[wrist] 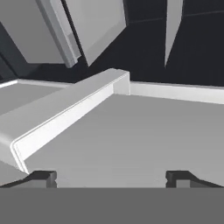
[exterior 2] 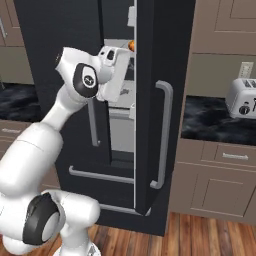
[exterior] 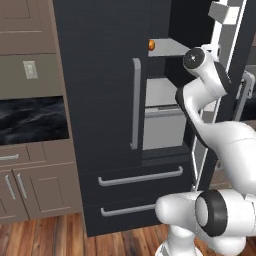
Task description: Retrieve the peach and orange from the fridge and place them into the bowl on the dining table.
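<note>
The black fridge [exterior: 100,100] stands with its left door shut and its right door [exterior 2: 150,100] swung open. A small round orange-coloured fruit [exterior: 151,45] [exterior 2: 131,46] sits on an upper shelf at the edge of the shut door. It is too small to tell whether it is the peach or the orange. My arm reaches into the open side below that shelf. In the hand view my gripper [wrist: 111,179] is open, its fingertips [wrist: 43,177] wide apart over the open door's grey inner panel. The bowl and the dining table are out of view.
The open door's white inner bins [exterior: 225,15] stand close to the right of my arm. Two lower drawers [exterior: 140,177] sit under the opening. Brown cabinets and a black counter [exterior: 30,120] flank the fridge, and a toaster [exterior 2: 242,97] stands at the right.
</note>
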You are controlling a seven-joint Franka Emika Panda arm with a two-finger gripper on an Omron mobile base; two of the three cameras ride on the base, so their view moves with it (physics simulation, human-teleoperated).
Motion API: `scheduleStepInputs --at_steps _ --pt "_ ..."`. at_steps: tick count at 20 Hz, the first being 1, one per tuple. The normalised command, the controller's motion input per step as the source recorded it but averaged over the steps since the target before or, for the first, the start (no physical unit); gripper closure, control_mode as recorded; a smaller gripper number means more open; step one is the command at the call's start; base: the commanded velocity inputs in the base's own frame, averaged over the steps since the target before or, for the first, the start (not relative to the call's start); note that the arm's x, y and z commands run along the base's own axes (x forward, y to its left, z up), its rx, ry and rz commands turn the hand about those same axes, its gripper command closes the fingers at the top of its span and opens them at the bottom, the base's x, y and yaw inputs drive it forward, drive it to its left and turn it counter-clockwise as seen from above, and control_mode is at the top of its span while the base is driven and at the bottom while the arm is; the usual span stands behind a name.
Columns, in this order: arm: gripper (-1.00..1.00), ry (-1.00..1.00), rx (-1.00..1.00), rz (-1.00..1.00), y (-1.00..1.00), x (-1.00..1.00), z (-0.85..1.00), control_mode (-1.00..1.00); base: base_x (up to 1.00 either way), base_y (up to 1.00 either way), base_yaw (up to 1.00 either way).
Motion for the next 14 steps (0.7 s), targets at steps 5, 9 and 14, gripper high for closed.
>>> scheduleStepInputs --at_steps 5,9,14 --pt "-1.00 0.05 0.00 -0.06 -0.71 0.19 -0.07 -1.00 0.00 0.00 0.00" --pt "-1.00 -0.06 0.00 -0.18 -0.84 -0.98 0.07 -1.00 0.00 0.00 0.00" --pt "-1.00 -0.19 -0.10 -0.04 0.01 -0.93 0.32 -1.00 0.00 0.00 0.00"
